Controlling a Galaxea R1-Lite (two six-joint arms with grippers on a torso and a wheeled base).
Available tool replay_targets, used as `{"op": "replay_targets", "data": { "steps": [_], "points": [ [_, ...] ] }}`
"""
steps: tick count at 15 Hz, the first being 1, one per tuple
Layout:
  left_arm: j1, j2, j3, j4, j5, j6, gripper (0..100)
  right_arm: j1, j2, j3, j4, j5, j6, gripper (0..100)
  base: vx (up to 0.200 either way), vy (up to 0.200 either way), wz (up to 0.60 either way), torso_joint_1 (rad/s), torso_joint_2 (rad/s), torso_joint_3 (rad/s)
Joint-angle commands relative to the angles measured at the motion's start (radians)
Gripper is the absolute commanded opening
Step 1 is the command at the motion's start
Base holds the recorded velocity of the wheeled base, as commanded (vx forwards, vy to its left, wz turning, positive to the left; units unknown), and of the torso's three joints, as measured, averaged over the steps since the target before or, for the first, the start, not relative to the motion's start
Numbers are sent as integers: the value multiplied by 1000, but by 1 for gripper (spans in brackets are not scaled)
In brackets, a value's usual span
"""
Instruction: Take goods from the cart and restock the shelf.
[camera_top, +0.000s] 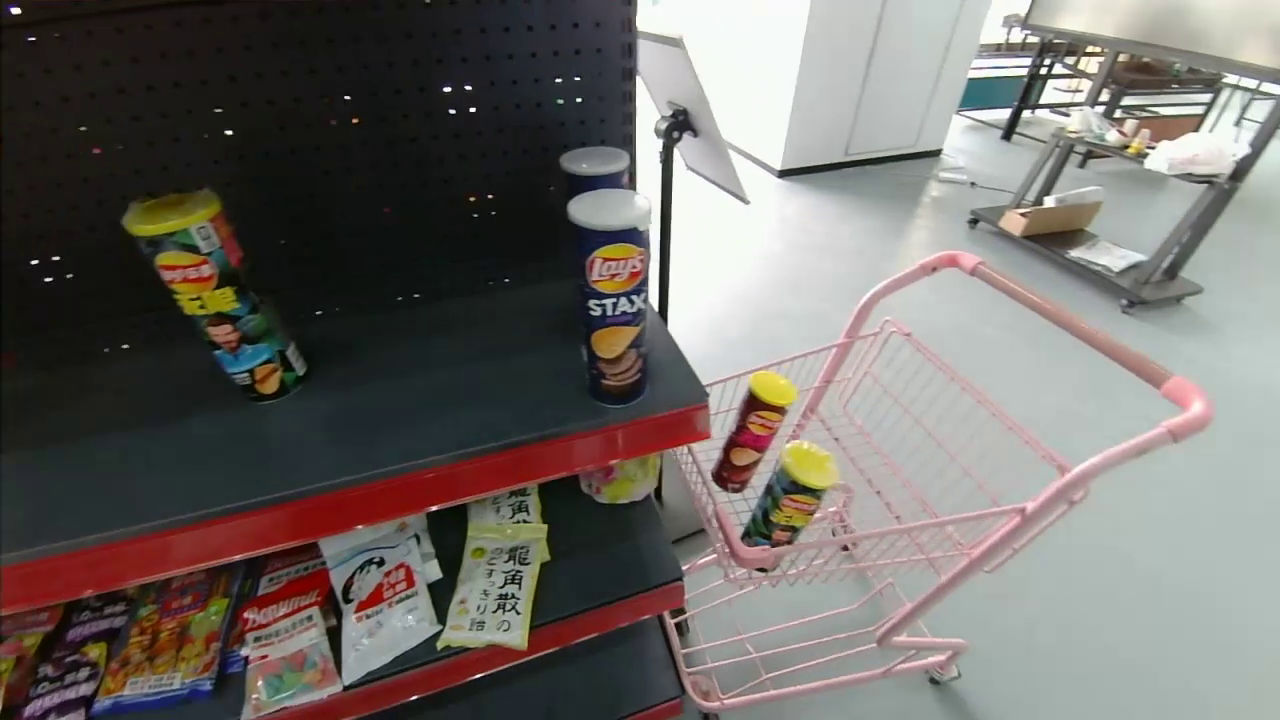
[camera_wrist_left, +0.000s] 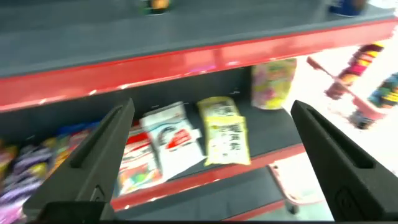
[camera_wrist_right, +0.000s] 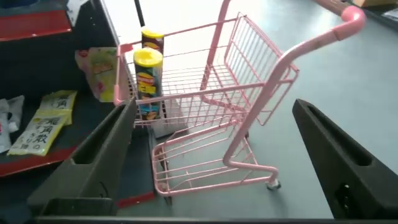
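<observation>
Left gripper (camera_wrist_left: 211, 106) is hanging nearest, its jaws spread wide apart and gripping nothing, facing the lower board of the shelf (camera_top: 430, 390); right gripper (camera_wrist_right: 212, 104) is likewise gaping with nothing between its jaws, looking down on the pink cart (camera_top: 1060, 320).

The cart is sitting on the grey floor just right of the shelf, its handle pointing to the far right; two goods are waiting in its basket, in the near left corner beside the shelf; the red can (camera_top: 752, 432) is standing farther back and the dark patterned can (camera_top: 792, 495) is standing nearer, the two close together; each is resting on its base with its yellow lid up, so its long axis is running roughly vertical, though in the head view both are appearing to lean with lids toward the right.

On the top board a blue can (camera_top: 613, 300) is standing upright at the near right corner, white lid up; a second blue can (camera_top: 594, 168) is standing right behind it; a green can (camera_top: 215, 295) with a yellow lid is standing well apart at the left, base down.

On the lower board snack bags are lying flat; a white bag (camera_top: 385, 600) is lying just left of a pale yellow bag (camera_top: 497, 590), and colourful bags (camera_top: 160, 640) are crowding the left end.
</observation>
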Motion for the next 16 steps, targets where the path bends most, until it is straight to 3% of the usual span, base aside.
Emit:
{"op": "replay_targets", "data": {
  "steps": [1,7,16],
  "points": [
    [0,1,0,0,0,0,100,0,0,0,0,1,-1,100,0,0,0,0,0,0],
    [0,1,0,0,-2,0,100,0,0,0,0,0,2,100,0,0,0,-13,31,19],
    [0,1,0,0,-2,-2,100,0,0,0,0,-2,7,100,0,0,0,-137,370,227]
  ]
}}
